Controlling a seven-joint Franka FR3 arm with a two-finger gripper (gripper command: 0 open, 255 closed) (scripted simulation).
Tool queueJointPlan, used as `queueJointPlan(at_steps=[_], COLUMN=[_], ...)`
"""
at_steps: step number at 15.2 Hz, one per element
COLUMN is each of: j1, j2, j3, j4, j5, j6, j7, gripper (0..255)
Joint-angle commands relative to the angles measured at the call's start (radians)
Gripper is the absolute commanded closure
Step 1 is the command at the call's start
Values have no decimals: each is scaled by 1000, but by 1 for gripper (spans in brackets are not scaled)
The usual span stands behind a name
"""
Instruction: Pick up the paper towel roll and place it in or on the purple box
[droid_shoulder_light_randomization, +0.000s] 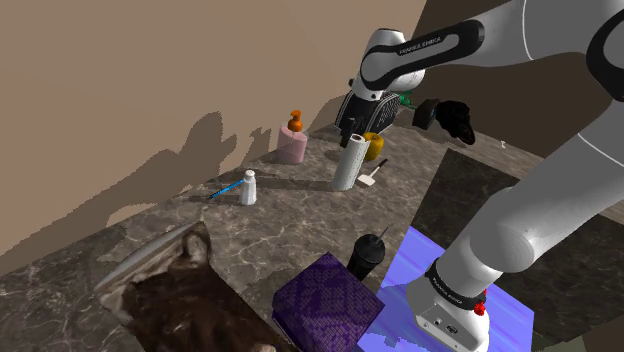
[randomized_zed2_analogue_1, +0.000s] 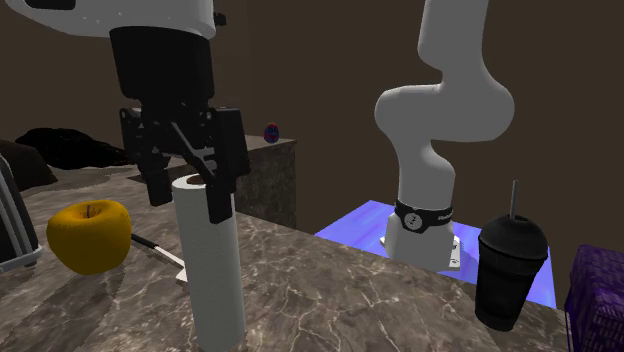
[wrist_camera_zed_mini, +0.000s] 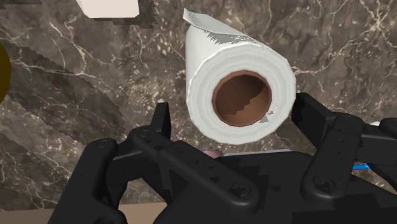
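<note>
Dark marble counter (droid_shoulder_light_randomization: 300, 215) is running under a tan wall. The roll (droid_shoulder_light_randomization: 350, 162) is standing upright on it, near a yellow apple (randomized_zed2_analogue_1: 90, 235). The gripper (randomized_zed2_analogue_1: 188, 205) is hanging over the roll's top, fingers spread and straddling it. One is sitting close against the paper, the other is standing clear, so nothing is clasped. The purple box (droid_shoulder_light_randomization: 328, 303) is sitting well apart, beside a black cup (droid_shoulder_light_randomization: 366, 256).
</note>
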Motion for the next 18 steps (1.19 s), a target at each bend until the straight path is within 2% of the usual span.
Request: queueJointPlan(at_steps=[1, 5, 6, 15, 18], j1=[0, 0, 0, 0, 0], j2=[1, 1, 1, 1, -17], j3=[0, 0, 0, 0, 2], j4=[-1, -1, -1, -1, 22], j5=[0, 0, 0, 0, -3], j6=[3, 2, 2, 3, -39], j7=[0, 0, 0, 0, 3], gripper=[0, 0, 255, 255, 255])
